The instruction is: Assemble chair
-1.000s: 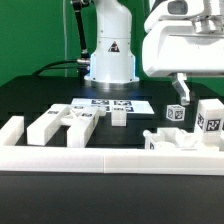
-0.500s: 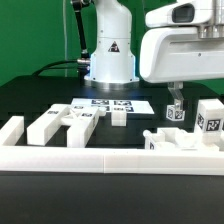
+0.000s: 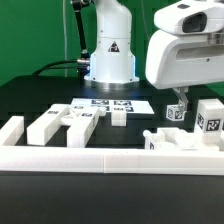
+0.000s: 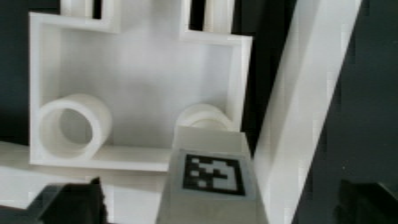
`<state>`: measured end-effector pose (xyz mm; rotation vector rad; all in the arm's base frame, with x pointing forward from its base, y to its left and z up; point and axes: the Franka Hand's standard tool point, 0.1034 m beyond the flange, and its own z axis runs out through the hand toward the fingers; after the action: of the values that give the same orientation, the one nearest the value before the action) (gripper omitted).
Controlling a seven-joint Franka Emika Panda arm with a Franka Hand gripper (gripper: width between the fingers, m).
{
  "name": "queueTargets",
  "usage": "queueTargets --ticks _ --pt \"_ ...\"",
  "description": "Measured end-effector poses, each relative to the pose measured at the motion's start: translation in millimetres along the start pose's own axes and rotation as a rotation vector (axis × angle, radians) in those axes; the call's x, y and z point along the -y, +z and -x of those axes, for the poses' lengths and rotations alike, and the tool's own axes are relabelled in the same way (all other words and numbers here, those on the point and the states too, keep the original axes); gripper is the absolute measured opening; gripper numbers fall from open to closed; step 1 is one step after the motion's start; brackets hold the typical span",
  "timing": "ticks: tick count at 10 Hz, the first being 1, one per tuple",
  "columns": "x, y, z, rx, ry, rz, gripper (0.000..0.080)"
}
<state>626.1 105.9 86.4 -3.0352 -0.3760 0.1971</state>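
Hovering above a tagged chair block (image 3: pixel 177 114) is one tool (image 3: pixel 181 99), jaws spread.

— What sort of place was it?

— A robotics lab, by the look of it. A robot arm (image 3: pixel 108 55) stood on a black table (image 3: pixel 25 100), with a plain green backdrop (image 3: pixel 30 35) behind it.

— Anything else that showed it?

— A marker board (image 3: pixel 112 103) lay flat on the table, the white parts (image 3: pixel 62 122) bore printed square tags, and a low white rail (image 3: pixel 100 160) ran along the near edge.
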Motion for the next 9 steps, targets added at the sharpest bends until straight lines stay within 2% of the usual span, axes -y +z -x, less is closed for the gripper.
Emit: queueTargets --ticks 4,5,6,7,8,9 --pt "-3.7 -5.6 -8.7 -0.02 -0.009 0.002 0.0649" --pt "-4.3 -5.6 -8.8 -0.021 -0.014 0.002 0.0612" --pt "-4.2 -5.2 -8.4 -0.02 -0.014 0.002 0.0612" --pt "-4.3 -5.0 -8.3 -0.02 -0.014 0.002 0.0421" --pt "-4.1 -5.0 -8.3 -0.02 -0.006 0.001 0.0421" --pt "-4.1 -5.0 -8.3 -0.02 0.012 0.001 0.0288"
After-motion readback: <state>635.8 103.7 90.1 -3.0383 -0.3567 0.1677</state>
